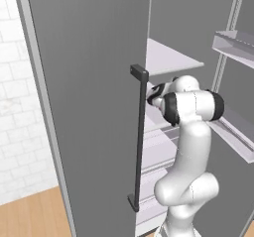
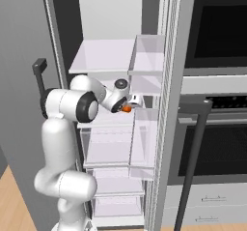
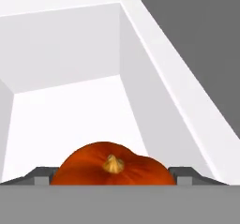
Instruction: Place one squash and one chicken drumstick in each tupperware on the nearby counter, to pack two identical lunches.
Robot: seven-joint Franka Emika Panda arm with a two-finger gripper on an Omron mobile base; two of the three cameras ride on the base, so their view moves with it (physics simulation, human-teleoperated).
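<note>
Squash first: the small round orange-red squash point(image 3: 112, 168) with a tan stem nub sits on the white fridge shelf floor point(image 3: 70, 110), at six o'clock in my hand view, right between my two dark fingertips. My gripper point(image 3: 112, 177) stands wide, a finger tip at either flank; whether the pads touch it yet I cannot tell. I judge it firm, light, smooth-skinned, apt to roll, so I would pinch across its widest girth. A white wall point(image 3: 154, 101) rises close at three o'clock. From the right base view the gripper point(image 2: 131, 104) reaches into the open fridge, clear door bins point(image 2: 144, 56) at three o'clock.
</note>
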